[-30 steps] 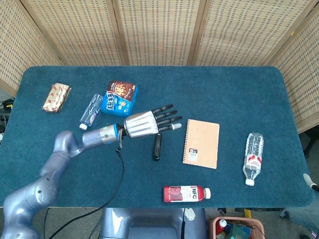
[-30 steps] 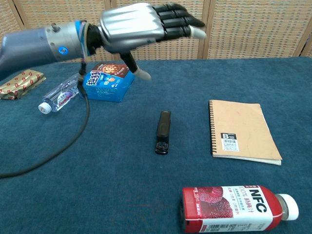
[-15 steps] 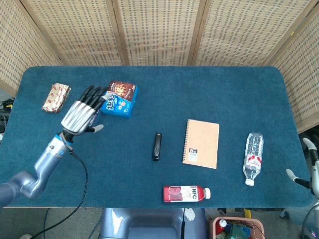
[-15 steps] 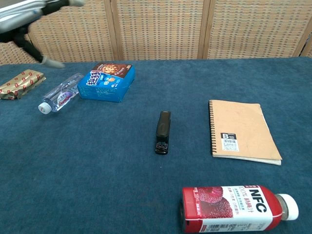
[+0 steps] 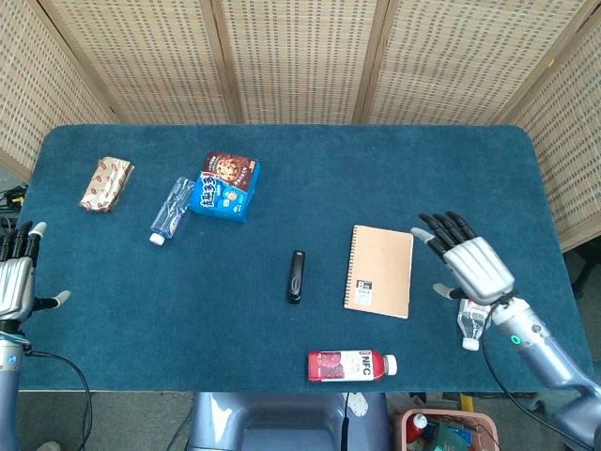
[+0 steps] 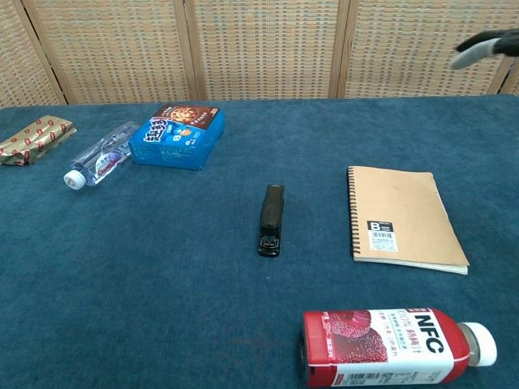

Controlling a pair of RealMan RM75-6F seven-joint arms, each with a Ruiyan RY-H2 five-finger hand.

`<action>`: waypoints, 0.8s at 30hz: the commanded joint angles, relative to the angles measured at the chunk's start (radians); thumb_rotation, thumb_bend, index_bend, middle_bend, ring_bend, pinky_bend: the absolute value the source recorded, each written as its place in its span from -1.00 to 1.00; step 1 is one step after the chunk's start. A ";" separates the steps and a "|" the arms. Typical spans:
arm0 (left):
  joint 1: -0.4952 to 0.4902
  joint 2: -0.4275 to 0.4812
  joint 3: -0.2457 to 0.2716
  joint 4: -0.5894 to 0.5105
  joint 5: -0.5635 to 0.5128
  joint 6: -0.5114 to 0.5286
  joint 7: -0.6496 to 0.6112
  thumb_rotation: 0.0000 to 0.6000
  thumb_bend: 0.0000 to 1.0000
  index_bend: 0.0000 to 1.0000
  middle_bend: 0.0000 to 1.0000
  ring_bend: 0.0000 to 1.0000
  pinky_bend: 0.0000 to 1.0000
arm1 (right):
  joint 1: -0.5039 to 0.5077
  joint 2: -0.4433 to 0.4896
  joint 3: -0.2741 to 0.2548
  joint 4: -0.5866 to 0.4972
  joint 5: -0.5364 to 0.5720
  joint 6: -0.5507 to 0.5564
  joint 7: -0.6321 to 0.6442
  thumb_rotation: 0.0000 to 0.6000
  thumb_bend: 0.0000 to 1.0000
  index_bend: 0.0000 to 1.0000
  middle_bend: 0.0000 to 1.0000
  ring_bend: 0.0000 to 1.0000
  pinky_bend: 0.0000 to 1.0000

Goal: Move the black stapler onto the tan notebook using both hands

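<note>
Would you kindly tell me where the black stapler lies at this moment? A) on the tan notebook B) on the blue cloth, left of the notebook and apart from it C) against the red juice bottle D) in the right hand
B: the black stapler lies on bare cloth beside the tan notebook, untouched by either hand.

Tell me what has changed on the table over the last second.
The left hand pulled back from above the black stapler to the table's left edge, holding nothing. The right hand came in beside the tan spiral notebook. Stapler, notebook and the rest stayed put.
</note>
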 commanded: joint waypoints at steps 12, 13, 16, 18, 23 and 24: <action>0.046 0.031 -0.040 -0.006 0.034 -0.047 -0.038 1.00 -0.79 -1.00 -1.00 -1.00 -1.00 | 0.417 -0.339 -0.103 0.383 -0.299 -0.160 0.157 1.00 -0.74 -0.89 -0.93 -1.00 -0.99; 0.048 0.032 -0.043 -0.006 0.035 -0.048 -0.040 1.00 -0.79 -1.00 -1.00 -1.00 -1.00 | 0.432 -0.354 -0.104 0.397 -0.299 -0.167 0.160 1.00 -0.73 -0.87 -0.92 -1.00 -0.99; 0.054 0.034 -0.050 -0.004 0.039 -0.057 -0.047 1.00 -0.79 -1.00 -1.00 -1.00 -1.00 | 0.482 -0.405 -0.106 0.448 -0.297 -0.194 0.163 1.00 -0.73 -0.83 -0.89 -1.00 -0.99; 0.055 0.034 -0.051 -0.001 0.043 -0.076 -0.046 1.00 -0.79 -1.00 -1.00 -1.00 -1.00 | 0.516 -0.446 -0.110 0.490 -0.293 -0.211 0.163 1.00 -0.73 -0.82 -0.89 -1.00 -0.99; 0.053 0.032 -0.055 0.005 0.046 -0.107 -0.037 1.00 -0.79 -1.00 -1.00 -1.00 -1.00 | 0.562 -0.504 -0.126 0.554 -0.276 -0.252 0.161 1.00 -0.72 -0.81 -0.89 -1.00 -0.99; 0.053 0.032 -0.056 0.006 0.045 -0.110 -0.036 1.00 -0.79 -1.00 -1.00 -1.00 -1.00 | 0.568 -0.513 -0.129 0.564 -0.272 -0.258 0.161 1.00 -0.72 -0.80 -0.88 -1.00 -0.99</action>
